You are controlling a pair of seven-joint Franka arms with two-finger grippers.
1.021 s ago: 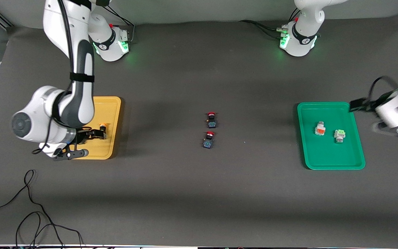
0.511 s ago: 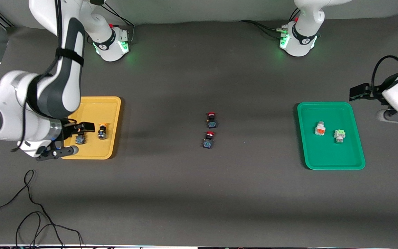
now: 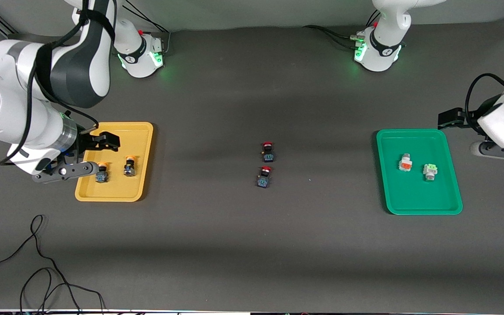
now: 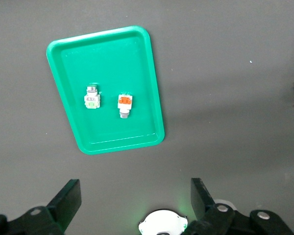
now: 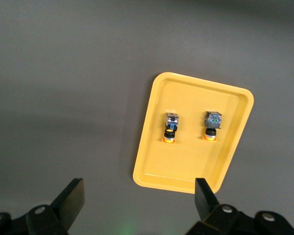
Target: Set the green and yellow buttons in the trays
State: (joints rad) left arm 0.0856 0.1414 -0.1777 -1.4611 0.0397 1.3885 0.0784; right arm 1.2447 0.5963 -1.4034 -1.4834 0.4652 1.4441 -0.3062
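The yellow tray (image 3: 140,131) holds two yellow-capped buttons (image 3: 102,171) (image 3: 129,166), side by side. My right gripper (image 3: 103,142) is open and empty, up over the tray's edge toward the right arm's end. The right wrist view shows its open gripper (image 5: 138,191), the yellow tray (image 5: 186,181) and both buttons (image 5: 170,127) (image 5: 211,125). The green tray (image 3: 409,201) holds the pale green button (image 3: 430,170). My left gripper (image 3: 451,119) is open and empty, raised beside that tray. The left wrist view shows its gripper (image 4: 134,191), the green tray (image 4: 127,58) and the green button (image 4: 91,98).
An orange-faced grey-white switch (image 3: 405,162) lies in the green tray beside the green button, also in the left wrist view (image 4: 124,104). Two red-capped switches (image 3: 268,151) (image 3: 264,176) lie mid-table. Black cables (image 3: 37,262) trail at the front edge near the right arm's end.
My right gripper has risen and drawn back from inside the yellow tray, uncovering the second yellow button. My left gripper has lifted and moved a little away from the green tray.
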